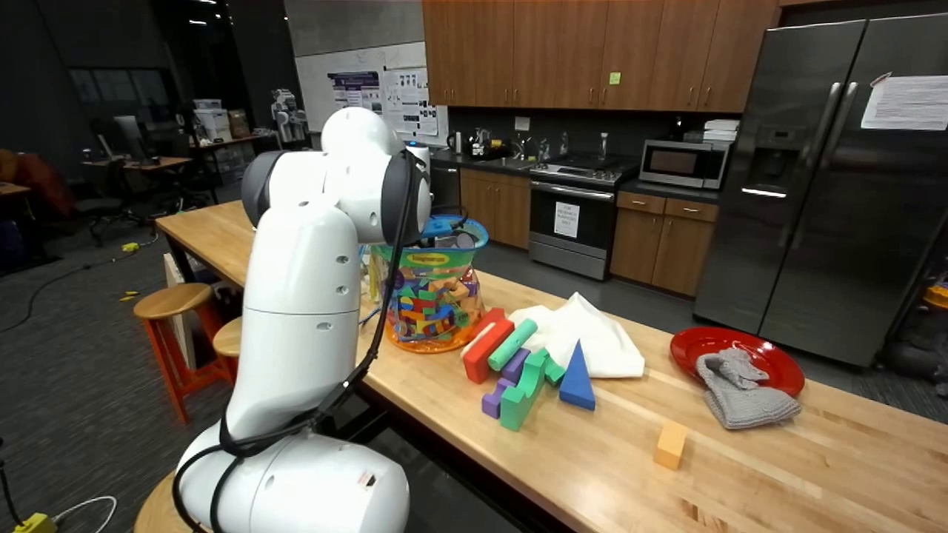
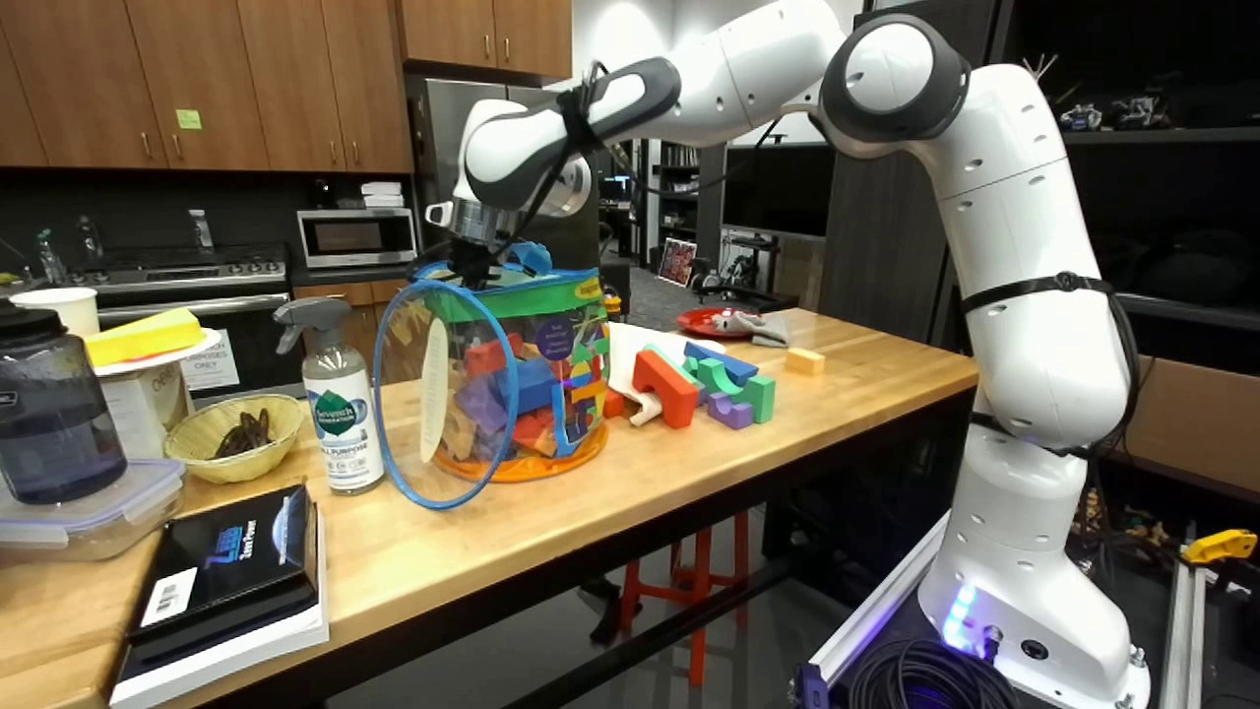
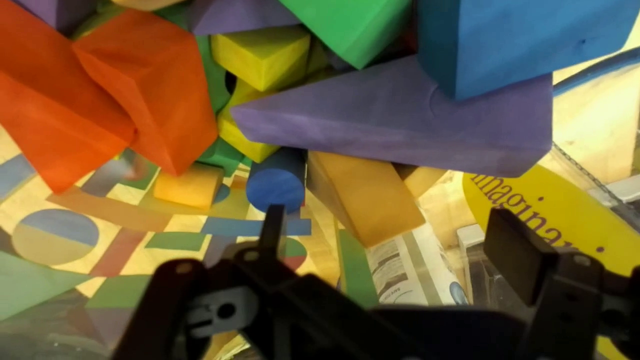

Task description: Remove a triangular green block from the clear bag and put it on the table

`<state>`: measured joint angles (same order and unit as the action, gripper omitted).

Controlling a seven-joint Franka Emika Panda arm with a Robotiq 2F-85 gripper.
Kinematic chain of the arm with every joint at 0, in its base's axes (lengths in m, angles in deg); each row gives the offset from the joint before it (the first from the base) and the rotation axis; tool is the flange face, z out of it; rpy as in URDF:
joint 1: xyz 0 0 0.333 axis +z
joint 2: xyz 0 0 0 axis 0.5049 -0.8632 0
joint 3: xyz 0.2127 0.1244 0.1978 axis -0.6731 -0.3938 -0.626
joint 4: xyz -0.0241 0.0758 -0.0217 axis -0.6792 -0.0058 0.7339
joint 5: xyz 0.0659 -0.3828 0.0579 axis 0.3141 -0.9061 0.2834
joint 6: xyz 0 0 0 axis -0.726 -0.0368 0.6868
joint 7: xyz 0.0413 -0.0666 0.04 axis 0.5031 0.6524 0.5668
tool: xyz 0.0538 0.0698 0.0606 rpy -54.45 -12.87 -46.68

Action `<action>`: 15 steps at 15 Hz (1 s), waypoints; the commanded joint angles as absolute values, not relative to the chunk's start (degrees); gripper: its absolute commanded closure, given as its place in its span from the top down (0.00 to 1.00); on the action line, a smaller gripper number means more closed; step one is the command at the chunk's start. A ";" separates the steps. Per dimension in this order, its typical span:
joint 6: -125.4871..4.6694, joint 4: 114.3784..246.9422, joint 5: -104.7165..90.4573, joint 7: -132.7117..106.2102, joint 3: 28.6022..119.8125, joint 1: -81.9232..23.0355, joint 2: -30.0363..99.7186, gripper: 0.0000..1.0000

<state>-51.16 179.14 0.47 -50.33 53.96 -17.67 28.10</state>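
Two black fingers (image 3: 517,252) of my gripper (image 3: 392,235) stand apart at the mouth of the clear plastic bag (image 2: 536,300); inside, at my wrist view's twelve o'clock, lies a partly cropped green block (image 3: 352,25).

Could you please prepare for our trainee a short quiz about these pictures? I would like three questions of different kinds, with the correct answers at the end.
1. True or false: the black two-fingered hand is open and grips nothing.
2. In an exterior view, what stands between the clear plastic bag of multicoloured blocks and the pale yellow woven basket?
a) a red round bowl
b) a clear spray bottle with a grey trigger
c) an orange rectangular block
3. Short answer: what colour is the tall triangular block beside the crumpled white cloth on the light-wood table?

Key: 1. True. 2. b. 3. Blue.
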 commanded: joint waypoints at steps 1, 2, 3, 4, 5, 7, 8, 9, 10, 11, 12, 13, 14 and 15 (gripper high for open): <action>-50.96 178.75 0.18 -50.09 53.54 -17.95 27.91 1.00; -50.96 178.69 0.18 -50.09 53.54 -17.95 27.90 1.00; -51.06 179.16 0.22 -50.09 53.55 -18.01 28.12 1.00; -51.00 179.40 0.30 -50.11 53.58 -18.13 28.19 1.00; -50.98 179.79 0.35 -50.00 53.66 -18.26 28.35 1.00; -50.68 180.81 0.22 -50.05 53.83 -18.51 28.77 1.00; -50.60 181.27 0.20 -50.02 53.93 -18.69 28.87 1.00; -50.60 181.81 0.23 -50.05 53.99 -18.85 29.05 1.00; -50.56 182.47 0.22 -50.03 54.11 -19.07 29.27 1.00; -50.42 182.98 0.18 -50.03 54.24 -19.35 29.46 1.00; -50.31 183.52 0.12 -50.02 54.39 -19.64 29.73 1.00; -50.19 184.01 0.15 -50.00 54.55 -20.03 30.03 1.00; -50.13 184.53 0.10 -49.97 54.71 -20.39 30.32 1.00; -50.07 185.04 -0.01 -49.87 54.96 -20.77 30.63 1.00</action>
<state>-50.96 182.45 0.47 -50.19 54.40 -19.56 28.10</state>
